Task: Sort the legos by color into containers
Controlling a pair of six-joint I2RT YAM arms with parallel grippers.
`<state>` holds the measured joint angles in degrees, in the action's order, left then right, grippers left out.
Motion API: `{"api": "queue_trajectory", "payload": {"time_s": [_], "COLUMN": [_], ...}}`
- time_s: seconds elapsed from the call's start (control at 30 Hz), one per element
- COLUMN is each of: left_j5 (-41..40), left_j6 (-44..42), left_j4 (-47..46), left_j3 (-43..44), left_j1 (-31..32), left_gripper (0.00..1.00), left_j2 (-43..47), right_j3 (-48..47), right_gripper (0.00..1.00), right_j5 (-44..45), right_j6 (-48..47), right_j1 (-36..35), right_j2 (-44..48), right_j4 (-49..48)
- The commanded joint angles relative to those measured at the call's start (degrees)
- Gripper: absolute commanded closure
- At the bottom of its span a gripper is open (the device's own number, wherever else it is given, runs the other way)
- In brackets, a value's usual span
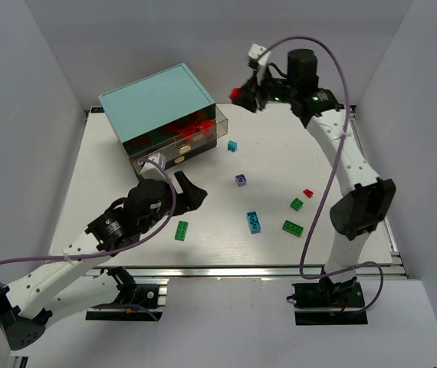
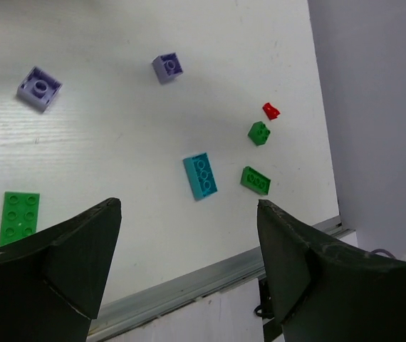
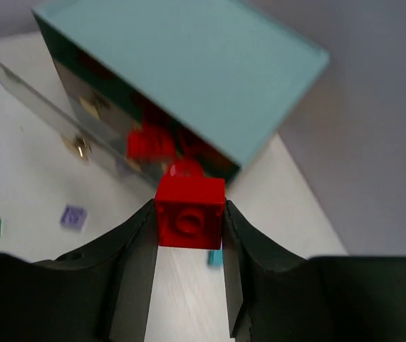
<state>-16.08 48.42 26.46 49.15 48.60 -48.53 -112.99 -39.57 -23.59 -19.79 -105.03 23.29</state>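
Red lego [image 3: 189, 206]: judged light, rigid, slick plastic, pinched across its flat side walls in my right claw [image 3: 189, 217], aloft near the red-filled drawer [image 1: 194, 129] of the cabinet [image 1: 157, 100]; left claw [image 2: 187, 214] spread, empty.

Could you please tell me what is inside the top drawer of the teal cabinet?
Red legos show through the translucent drawer; the cabinet top hides its back, so their number is unclear.

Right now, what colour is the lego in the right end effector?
Red. The lego in the right end effector shows best in the right wrist view.
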Motion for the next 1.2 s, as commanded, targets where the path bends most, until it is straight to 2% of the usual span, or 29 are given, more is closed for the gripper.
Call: {"api": "queue_trajectory", "payload": {"time_s": [0.0, 0.1, 0.3, 0.4, 0.43, 0.53, 0.63, 0.73, 0.87, 0.97, 1.0, 1.03, 1.07, 1.17], "left_j5": [-2.2, -2.5, -2.6, -2.8, -2.7, -2.4, -2.1, -1.6, -0.8, 0.6, 1.2, 1.8, 3.1, 5.2], "left_j6": [2.5, 3.9, 5.3, 5.5, 5.5, 5.4, 5.2, 5.0, 5.1, 4.9, 4.7, 4.0, 3.6, 1.7], "left_j4": [3.4, 4.3, 6.3, 6.5, 6.2, 5.4, 4.6, 3.3, 1.3, -3.3, -4.6, -5.8, -7.7, -10.0], "left_j3": [-1.6, -3.0, -3.9, -4.2, -4.4, -4.5, -4.5, -4.8, -5.6, -6.2, -6.5, -6.4, -6.2, -3.8], "left_j1": [0.3, 0.3, 0.3, 0.3, 0.3, 0.3, 0.3, 0.3, 0.3, 0.3, 0.3, 0.3, 0.3, 0.3], "left_gripper": [0.14, 0.13, 0.12, 0.12, 0.12, 0.12, 0.12, 0.12, 0.12, 0.18, 0.20, 0.26, 0.29, 0.44], "left_j2": [3.4, 5.5, 7.8, 8.1, 8.0, 7.5, 6.4, 5.7, 5.1, 4.0, 3.1, 2.1, -0.4, -6.5], "right_j3": [-11.4, -16.2, -15.1, -14.9, -14.9, -14.5, -14.5, -14.1, -11.2, -4.6, -2.4, -0.2, 4.1, 9.8], "right_gripper": [1.00, 1.00, 0.90, 0.77, 0.65, 0.46, 0.39, 0.38, 0.41, 0.62, 0.83, 0.95, 1.00, 1.00], "right_j5": [0.0, 4.4, 8.5, 10.3, 10.6, 11.3, 11.3, 10.9, 11.4, 13.9, 15.1, 16.4, 17.1, 14.8], "right_j6": [6.3, 9.7, 12.7, 13.3, 13.3, 13.7, 14.0, 14.1, 14.5, 15.2, 15.6, 15.8, 15.4, 13.3], "right_j1": [-5.7, -9.7, -13.2, -13.7, -13.8, -13.9, -13.7, -13.5, -11.9, -9.2, -8.3, -6.9, -5.1, 0.0], "right_j2": [-7.8, -12.3, -16.3, -17.7, -18.0, -18.0, -17.2, -15.5, -11.4, -5.5, -2.1, -0.6, 1.0, 5.2], "right_j4": [-2.5, -4.6, -8.1, -7.9, -7.8, -8.2, -8.5, -8.8, -8.4, -7.9, -7.4, -6.7, -3.9, 5.7]}}
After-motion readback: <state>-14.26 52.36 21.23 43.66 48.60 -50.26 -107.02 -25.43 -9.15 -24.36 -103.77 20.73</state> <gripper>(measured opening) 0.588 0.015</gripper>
